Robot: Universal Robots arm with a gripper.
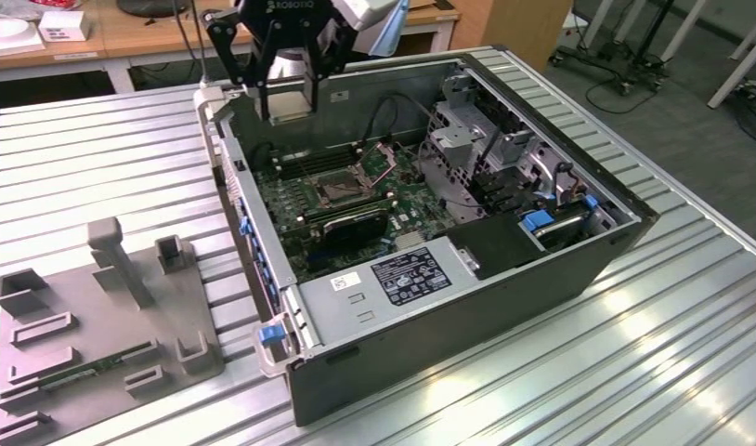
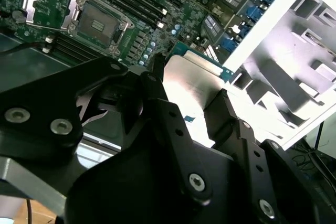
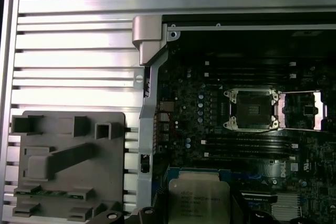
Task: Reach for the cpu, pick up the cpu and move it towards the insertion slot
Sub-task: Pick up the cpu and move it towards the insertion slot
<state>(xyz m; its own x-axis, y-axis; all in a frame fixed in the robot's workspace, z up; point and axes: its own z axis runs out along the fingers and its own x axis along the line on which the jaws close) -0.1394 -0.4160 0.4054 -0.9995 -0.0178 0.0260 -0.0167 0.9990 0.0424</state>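
The gripper (image 1: 289, 100) hangs above the open case's (image 1: 601, 269) far left corner. The cpu (image 2: 191, 85) sits clamped between its jaws. The slot (image 1: 332, 193) lies nearer, well apart.

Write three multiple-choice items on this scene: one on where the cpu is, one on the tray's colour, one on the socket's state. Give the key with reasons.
1. Where is the cpu?
A. in the gripper
B. on the tray
C. in the insertion slot

2. What colour is the tray?
A. blue
B. grey
C. red

3. What state is the insertion slot in?
A. holding a chip
B. covered by a fan
C. open and empty

Key: 1 A, both wrist views show the chip between the fingers; 2 B, the exterior view shows grey plastic; 3 C, its frame lid is swung aside and the dark socket is bare.
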